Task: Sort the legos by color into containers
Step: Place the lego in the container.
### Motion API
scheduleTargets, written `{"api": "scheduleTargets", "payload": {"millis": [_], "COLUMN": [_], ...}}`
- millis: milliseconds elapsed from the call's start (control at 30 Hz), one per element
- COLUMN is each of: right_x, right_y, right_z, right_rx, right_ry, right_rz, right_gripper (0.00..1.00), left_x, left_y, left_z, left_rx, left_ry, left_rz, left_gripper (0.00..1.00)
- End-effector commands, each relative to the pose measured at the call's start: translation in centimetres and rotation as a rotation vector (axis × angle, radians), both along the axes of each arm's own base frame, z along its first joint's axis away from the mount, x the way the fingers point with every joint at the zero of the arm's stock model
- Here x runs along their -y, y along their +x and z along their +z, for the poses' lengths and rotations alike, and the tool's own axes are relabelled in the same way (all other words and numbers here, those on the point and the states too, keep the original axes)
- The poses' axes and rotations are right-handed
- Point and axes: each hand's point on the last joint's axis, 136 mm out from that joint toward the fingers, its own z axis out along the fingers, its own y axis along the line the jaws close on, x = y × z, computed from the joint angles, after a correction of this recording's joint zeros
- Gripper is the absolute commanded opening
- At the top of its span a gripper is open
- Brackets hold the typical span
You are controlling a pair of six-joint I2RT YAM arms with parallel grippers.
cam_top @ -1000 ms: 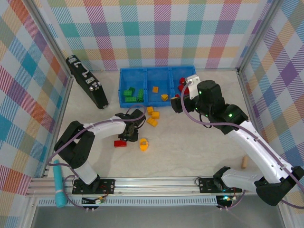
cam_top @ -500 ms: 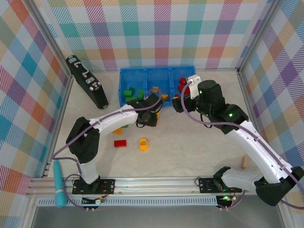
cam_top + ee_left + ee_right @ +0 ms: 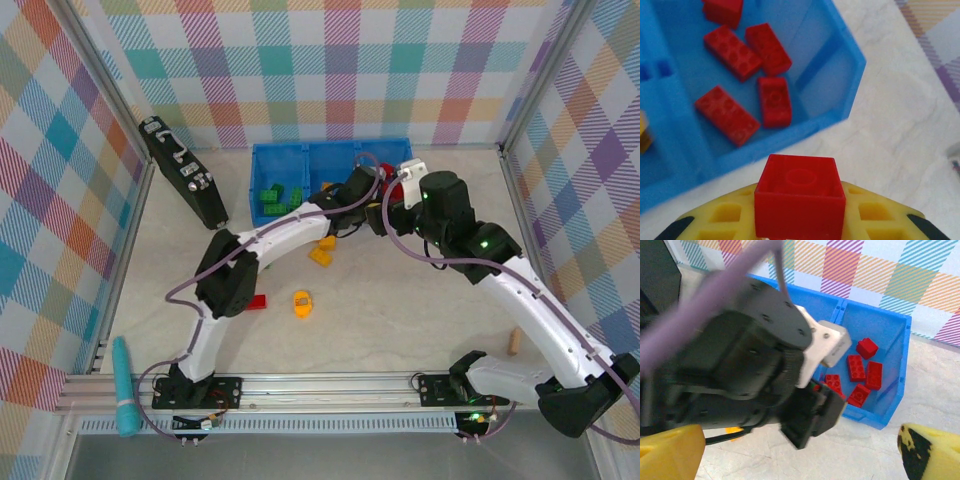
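My left gripper (image 3: pixel 800 212) is shut on a small red lego (image 3: pixel 800 200), held studs-down between its yellow fingers just in front of the blue tray (image 3: pixel 850 95). The tray's right compartment holds several red legos (image 3: pixel 735 60). From above, the left gripper (image 3: pixel 374 198) hovers at that compartment's near edge, close under my right gripper (image 3: pixel 372 220), which is open and holds nothing. Green legos (image 3: pixel 275 198) lie in the left compartment and a yellow one (image 3: pixel 327 187) in the middle. Yellow legos (image 3: pixel 321 254), a rounded yellow piece (image 3: pixel 302 302) and a red lego (image 3: pixel 259 301) lie on the table.
A black case (image 3: pixel 183 170) leans against the left wall. A tan cylinder (image 3: pixel 515 342) lies at the right, a teal tool (image 3: pixel 122 385) at the near left. In the right wrist view the left arm's wrist (image 3: pixel 750 370) crowds in front of the tray (image 3: pixel 890 405).
My left arm has swung from the table's middle up and right to the tray's right compartment, carrying the red lego. The right arm has stayed put.
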Motion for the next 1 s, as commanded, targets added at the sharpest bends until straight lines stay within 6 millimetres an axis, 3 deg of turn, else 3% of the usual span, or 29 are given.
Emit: {"api": "scheduleTargets", "payload": {"millis": [0,100,300,500,633,733,833,967], "right_x": [0.6,1.0,1.6,2.2,2.5,2.7,2.8,3.0], "right_y": [0.0,-0.1,-0.4,-0.6,-0.7,-0.8,-0.9,-1.0], "right_z": [1.9,1.8,1.5,1.2,1.2,1.1,1.0,1.5], "right_rx": [0.079,0.081,0.083,0.078,0.079,0.078,0.079,0.098], "right_ry": [0.031,0.032,0.035,0.034,0.035,0.037,0.041,0.059], "right_rz": [-0.011,-0.019,-0.033,-0.044,-0.051,-0.057,-0.060,-0.068], "right_gripper": [0.99,0.99,0.99,0.99,0.99,0.99,0.99,0.99], "left_x": [3.3,4.2,4.3,4.2,3.9,3.8,3.2,-0.5], "left_y": [2.4,3.9,6.4,7.5,7.7,7.0,5.2,1.3], "left_z": [2.6,1.9,0.6,-0.8,-0.6,1.3,4.8,9.5], "left_rx": [0.066,0.073,0.101,0.097,0.098,0.110,0.152,0.210], "left_ry": [-0.166,-0.193,-0.179,-0.150,-0.146,-0.159,-0.161,-0.072], "left_rz": [0.009,0.042,0.125,0.162,0.167,0.129,0.067,0.023], "left_gripper": [0.31,0.33,0.39,0.48,0.51,0.51,0.50,0.50]}}
